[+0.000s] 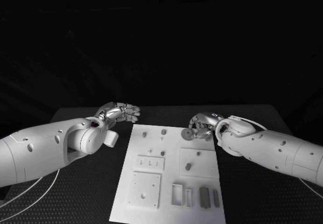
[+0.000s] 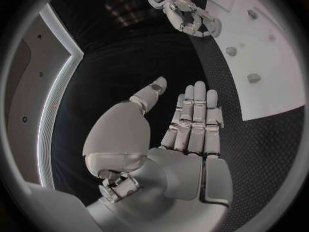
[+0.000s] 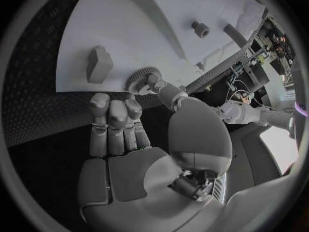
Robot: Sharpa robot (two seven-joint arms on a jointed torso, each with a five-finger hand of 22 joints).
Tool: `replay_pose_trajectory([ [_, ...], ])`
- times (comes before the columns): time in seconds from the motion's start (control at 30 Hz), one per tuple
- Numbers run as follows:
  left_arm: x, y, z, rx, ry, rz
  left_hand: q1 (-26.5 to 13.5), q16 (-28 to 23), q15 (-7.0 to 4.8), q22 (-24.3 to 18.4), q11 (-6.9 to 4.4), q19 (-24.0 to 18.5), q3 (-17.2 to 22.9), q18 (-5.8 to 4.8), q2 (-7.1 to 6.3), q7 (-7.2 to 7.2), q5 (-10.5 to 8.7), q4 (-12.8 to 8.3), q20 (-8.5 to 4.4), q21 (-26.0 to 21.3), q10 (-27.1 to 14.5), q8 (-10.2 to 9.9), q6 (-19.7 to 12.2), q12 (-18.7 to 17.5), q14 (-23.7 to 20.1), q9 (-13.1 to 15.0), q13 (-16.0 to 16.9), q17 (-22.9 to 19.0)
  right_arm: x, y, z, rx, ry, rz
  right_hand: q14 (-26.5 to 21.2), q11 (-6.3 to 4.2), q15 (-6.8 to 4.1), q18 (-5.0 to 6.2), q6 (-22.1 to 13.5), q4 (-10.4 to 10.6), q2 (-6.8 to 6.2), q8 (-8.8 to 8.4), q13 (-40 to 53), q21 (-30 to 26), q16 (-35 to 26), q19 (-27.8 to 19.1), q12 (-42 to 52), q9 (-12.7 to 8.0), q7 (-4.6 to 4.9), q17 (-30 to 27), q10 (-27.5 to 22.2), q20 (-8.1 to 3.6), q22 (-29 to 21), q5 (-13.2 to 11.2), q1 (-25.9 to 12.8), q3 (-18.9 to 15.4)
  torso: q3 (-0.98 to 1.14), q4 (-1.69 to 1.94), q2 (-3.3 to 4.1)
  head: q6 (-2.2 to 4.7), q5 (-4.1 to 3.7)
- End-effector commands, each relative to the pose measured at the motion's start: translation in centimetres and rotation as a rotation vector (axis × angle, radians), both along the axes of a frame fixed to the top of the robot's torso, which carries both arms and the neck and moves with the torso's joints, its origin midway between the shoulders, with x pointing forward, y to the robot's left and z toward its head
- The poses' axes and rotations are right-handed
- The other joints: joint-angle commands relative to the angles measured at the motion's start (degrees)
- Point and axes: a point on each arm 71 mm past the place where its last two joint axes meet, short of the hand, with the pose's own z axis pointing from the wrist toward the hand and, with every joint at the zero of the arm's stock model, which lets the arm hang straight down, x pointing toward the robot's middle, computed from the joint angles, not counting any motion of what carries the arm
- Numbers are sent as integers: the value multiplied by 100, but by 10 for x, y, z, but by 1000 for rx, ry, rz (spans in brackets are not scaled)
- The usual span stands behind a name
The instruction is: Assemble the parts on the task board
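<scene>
The right hand (image 1: 204,127) pinches a small grey toothed gear wheel (image 1: 187,134) at its fingertips, just above the far right part of the flat white task board (image 1: 144,212). A short grey peg (image 1: 189,165) stands nearer the robot, a little in front of the gear. The left hand (image 1: 120,112) hovers released, fingers apart, off the board's far left corner.

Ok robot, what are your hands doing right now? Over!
Right hand holds a small gear over the task board. Left hand holds nothing, beside the board. Nothing in the way.
</scene>
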Motion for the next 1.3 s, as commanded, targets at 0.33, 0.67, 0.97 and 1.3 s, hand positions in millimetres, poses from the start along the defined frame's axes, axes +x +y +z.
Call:
replay_pose_trajectory([
  [0.33,0,-3,1,-1,-5,-13,-22,-30,25,8,23,-36,42,58,8,5,-17,-2,19,36,-30,-25,-12,-38,-9,8,-1,8,-2,3,4,26,-65,14,-17,-24,21,361,151,-19,-95,-113,-60,48,25,-19,52,-39,114,4,-208,-49,89,21,-85,-60,7,-1,0,6,14],
  [0.67,0,-3,1,-2,-2,-18,-40,-36,28,9,33,-38,37,56,10,11,-18,5,21,37,-49,-35,-24,-52,-14,10,-3,11,-3,4,4,42,-55,20,-18,-9,35,361,113,-24,-107,-138,-80,49,21,-19,60,-47,130,3,-220,-51,83,7,-95,-78,10,-7,-1,13,-2],
  [0.97,0,-2,1,-3,0,-18,-43,-39,29,9,37,-41,38,57,11,14,-18,4,21,36,-60,-42,-33,-60,-17,11,-5,12,-4,7,1,28,-20,31,-18,-5,41,361,125,-20,-83,-134,-100,49,21,-19,68,-43,133,4,-229,-54,78,-4,-114,-104,8,-4,-1,6,-12],
  [1.3,0,-2,1,-3,0,-19,-42,-41,29,9,41,-42,39,57,11,16,-18,1,21,37,-67,-45,-37,-66,-17,13,-6,14,-2,6,-1,16,-3,30,-20,-11,37,361,161,-31,-66,-116,-114,49,22,-23,77,-34,125,6,-236,-55,77,-4,-111,-116,1,-1,3,1,-19],
])
